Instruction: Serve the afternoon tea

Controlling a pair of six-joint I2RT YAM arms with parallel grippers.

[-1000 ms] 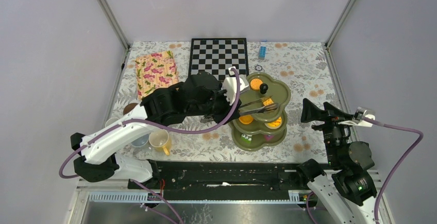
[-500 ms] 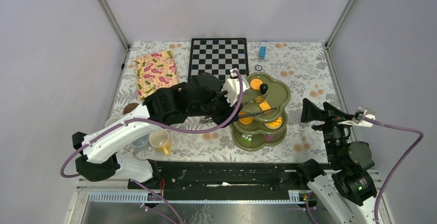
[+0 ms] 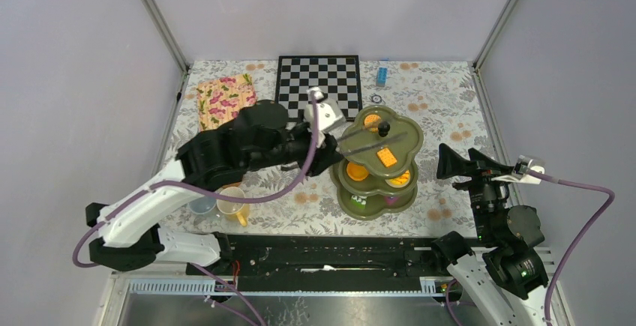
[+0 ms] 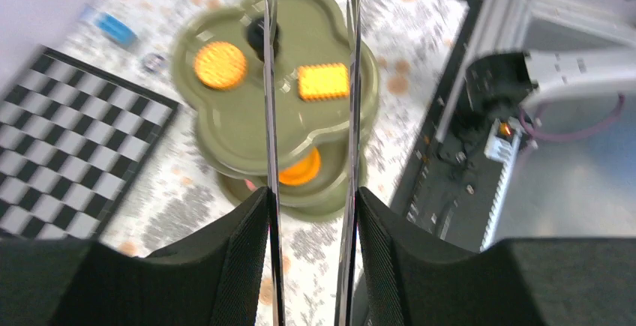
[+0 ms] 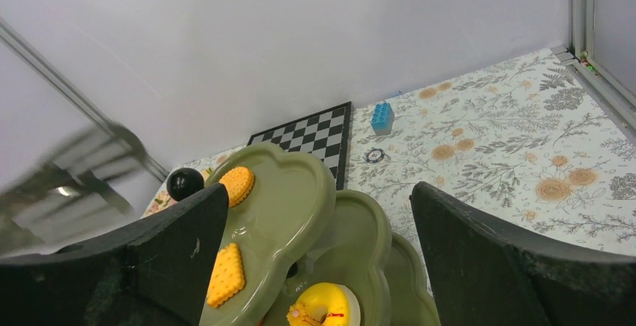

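on table (image 3: 442, 105), olive three-tier stand (image 3: 409, 140), orange biscuits (image 3: 387, 156)

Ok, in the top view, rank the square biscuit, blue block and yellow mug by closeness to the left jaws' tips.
1. Square biscuit, on the stand's top tier, beside the left jaws.
2. Blue block, at the back, right of the chessboard.
3. Yellow mug, front left.

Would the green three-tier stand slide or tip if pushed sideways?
Likely top-heavy: the stand stacks three tiers over one base, so a high push may tip it. The square biscuit lies loose on a smooth tray and would probably slide.
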